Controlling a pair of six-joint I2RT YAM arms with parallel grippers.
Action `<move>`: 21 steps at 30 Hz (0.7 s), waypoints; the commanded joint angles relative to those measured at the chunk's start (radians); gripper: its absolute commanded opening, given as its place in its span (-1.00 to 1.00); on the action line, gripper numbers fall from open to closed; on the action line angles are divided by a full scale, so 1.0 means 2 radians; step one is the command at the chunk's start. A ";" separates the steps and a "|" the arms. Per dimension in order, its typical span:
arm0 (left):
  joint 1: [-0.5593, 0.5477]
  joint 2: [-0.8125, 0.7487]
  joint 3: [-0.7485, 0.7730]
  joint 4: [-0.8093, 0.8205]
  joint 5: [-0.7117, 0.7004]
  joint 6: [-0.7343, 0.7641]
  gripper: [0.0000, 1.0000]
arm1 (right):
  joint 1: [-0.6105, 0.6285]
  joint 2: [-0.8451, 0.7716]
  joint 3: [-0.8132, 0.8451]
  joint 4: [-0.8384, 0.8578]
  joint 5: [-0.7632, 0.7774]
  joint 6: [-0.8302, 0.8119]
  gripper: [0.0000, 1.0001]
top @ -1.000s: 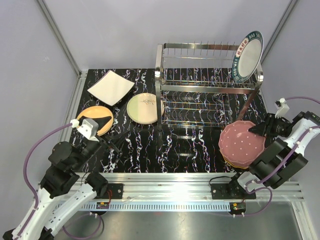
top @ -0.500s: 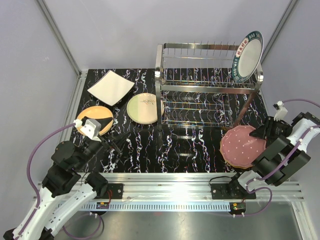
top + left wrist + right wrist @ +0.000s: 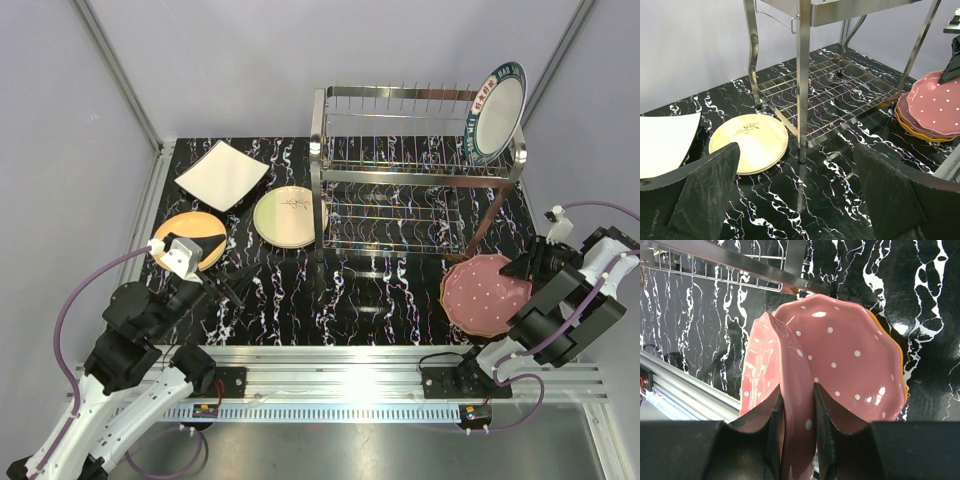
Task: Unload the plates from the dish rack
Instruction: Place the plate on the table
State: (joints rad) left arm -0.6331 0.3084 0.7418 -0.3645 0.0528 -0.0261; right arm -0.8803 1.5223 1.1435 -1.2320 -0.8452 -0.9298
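Observation:
The chrome dish rack (image 3: 400, 170) stands at the back; a white plate with a dark patterned rim (image 3: 497, 112) stands in its upper right end. My right gripper (image 3: 522, 268) is shut on the rim of a pink polka-dotted plate (image 3: 487, 292), which is held tilted over a stack at the right. In the right wrist view the gripper (image 3: 798, 405) pinches that rim, and a yellow-orange plate (image 3: 895, 370) shows beneath the pink plate (image 3: 840, 360). My left gripper (image 3: 228, 288) is open and empty above the table; in its wrist view (image 3: 795, 200) it faces the rack's leg (image 3: 804, 75).
A white square plate (image 3: 222, 175), a pale green twig plate (image 3: 289, 215) and an orange plate (image 3: 190, 240), partly behind my left wrist, lie at the left. The rack's lower tier (image 3: 830, 95) holds nothing. An aluminium rail (image 3: 330, 365) runs along the near edge.
My right gripper has lowered the pink polka-dotted plate a little, still tilted, over the stack. My left arm shifted slightly and then held still.

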 commanded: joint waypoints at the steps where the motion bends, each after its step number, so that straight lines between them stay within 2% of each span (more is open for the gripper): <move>1: 0.002 0.001 -0.002 0.026 0.008 0.005 0.98 | -0.003 0.000 0.002 -0.018 -0.020 0.029 -1.00; 15: 0.001 0.004 -0.001 0.028 0.009 0.004 0.98 | -0.003 0.023 0.001 0.013 -0.018 0.047 -0.95; 21: 0.001 0.008 0.000 0.030 0.010 0.004 0.98 | -0.003 0.039 0.000 0.016 -0.018 0.042 -0.78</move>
State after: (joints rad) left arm -0.6331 0.3107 0.7418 -0.3641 0.0536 -0.0261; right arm -0.8803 1.5909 1.1378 -1.1481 -0.8230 -0.8860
